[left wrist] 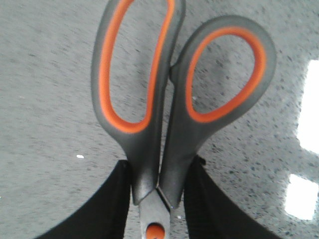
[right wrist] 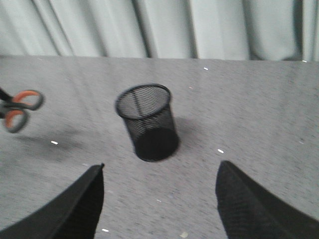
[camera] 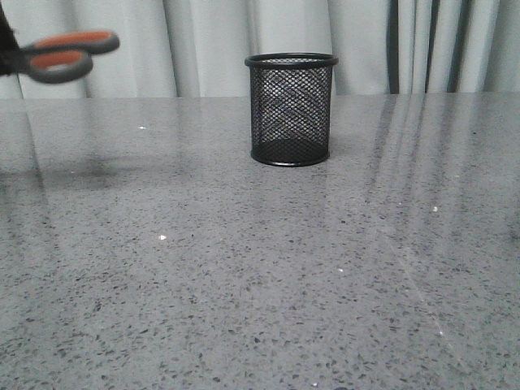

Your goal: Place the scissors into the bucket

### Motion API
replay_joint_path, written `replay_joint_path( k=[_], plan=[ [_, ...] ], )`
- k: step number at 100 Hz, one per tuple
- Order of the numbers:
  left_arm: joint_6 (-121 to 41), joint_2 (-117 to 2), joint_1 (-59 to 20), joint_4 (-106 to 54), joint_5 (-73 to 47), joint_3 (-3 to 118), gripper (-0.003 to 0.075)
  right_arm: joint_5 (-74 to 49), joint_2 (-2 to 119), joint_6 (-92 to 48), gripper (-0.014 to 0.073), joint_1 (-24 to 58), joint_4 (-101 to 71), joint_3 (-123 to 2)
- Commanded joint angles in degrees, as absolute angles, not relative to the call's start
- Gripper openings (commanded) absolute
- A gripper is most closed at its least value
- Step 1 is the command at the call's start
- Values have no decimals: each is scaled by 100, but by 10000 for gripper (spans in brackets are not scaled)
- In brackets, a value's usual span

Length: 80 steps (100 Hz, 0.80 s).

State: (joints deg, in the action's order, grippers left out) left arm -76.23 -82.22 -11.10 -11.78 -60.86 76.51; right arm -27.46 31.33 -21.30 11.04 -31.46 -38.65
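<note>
The scissors (camera: 61, 55), dark grey with orange-lined loops, hang in the air at the far left edge of the front view, well above the table and left of the bucket. My left gripper (left wrist: 160, 172) is shut on the scissors (left wrist: 164, 99) just below the handles, both black fingers pressed against them; only the top of the blades shows. The bucket (camera: 291, 110), a black wire-mesh cup, stands upright at the table's middle back. It looks empty in the right wrist view, bucket (right wrist: 148, 121) ahead of my open right gripper (right wrist: 160, 172), with the scissors (right wrist: 20, 109) off to one side.
A grey speckled stone tabletop (camera: 260, 276) spreads across the view. Pale pleated curtains (camera: 203, 41) hang close behind its back edge. Nothing else stands on the table.
</note>
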Motion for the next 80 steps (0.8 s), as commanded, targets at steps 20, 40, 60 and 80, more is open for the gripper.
replay_joint_path(
  k=[20,40,60,80],
  plan=[
    [-7551,-7557,-1130,-2101,-5481,7844,62,-3773,3506,-3557,437,1100,-5802,-4957],
    [-7551,-7355,-1554,-2266,-5478,7844,62,-5161,4351,-4258,437,1100,-7227,-5461],
    [-7551,-7320,-2210,-2266,-5478,7844,62,-5747,5130,-4655,438,1100,-8159,-5878],
    [-7551,-7320,-2730,-2266,-5487,7844,62,-5933,5613,-4655,463,1100,-8199,-6190]
  ],
)
